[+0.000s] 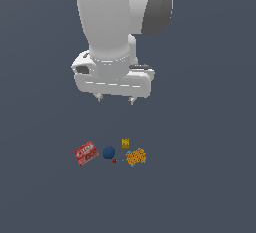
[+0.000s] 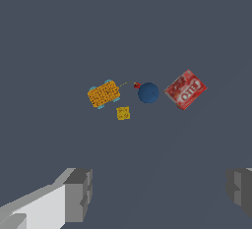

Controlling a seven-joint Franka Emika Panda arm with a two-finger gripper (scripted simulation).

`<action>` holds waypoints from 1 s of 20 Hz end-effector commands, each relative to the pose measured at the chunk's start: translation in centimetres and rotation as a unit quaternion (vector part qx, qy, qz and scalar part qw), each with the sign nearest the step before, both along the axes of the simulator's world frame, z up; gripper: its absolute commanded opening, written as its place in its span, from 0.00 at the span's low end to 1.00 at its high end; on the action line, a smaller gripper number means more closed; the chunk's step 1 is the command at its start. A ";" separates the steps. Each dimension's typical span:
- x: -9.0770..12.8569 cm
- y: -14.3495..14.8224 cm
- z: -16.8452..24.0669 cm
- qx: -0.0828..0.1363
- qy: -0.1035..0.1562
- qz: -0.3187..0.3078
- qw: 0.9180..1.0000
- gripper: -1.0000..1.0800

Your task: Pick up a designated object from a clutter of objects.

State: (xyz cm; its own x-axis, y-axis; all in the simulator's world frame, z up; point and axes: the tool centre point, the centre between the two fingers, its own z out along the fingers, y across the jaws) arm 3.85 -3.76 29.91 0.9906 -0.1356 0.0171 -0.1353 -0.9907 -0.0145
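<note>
One flat red box [image 1: 85,153], white-lettered

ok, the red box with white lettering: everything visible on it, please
The red box is small, flat and rectangular, with white lettering on its upper face, which looks like printed card. It lies flat on the dark surface, turned at an angle, at the end of the cluster on the exterior view's left. Nearest it is the dark blue ball, with a narrow gap between them; nothing touches the box. The gripper hangs above the cluster, jaws wide apart in the wrist view, holding nothing.
</note>
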 end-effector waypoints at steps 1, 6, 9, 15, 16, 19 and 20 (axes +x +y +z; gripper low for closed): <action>0.9 -0.9 -1.4 0.003 0.001 -0.030 1.000 0.96; 3.1 -3.4 -5.3 0.008 0.004 -0.107 0.994 0.96; 4.3 -5.2 -8.0 0.009 0.006 -0.158 0.987 0.96; 6.0 -9.0 -13.8 0.009 0.009 -0.257 0.966 0.96; 6.2 -9.6 -14.7 0.008 0.010 -0.272 0.962 0.96; 6.6 -11.2 -17.3 0.006 0.011 -0.313 0.950 0.96; 6.7 -11.7 -18.1 0.005 0.011 -0.325 0.946 0.96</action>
State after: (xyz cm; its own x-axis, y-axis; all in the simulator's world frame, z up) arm 10.36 -14.66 13.05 0.7277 -0.6859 -0.0084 -0.6859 -0.7275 -0.0163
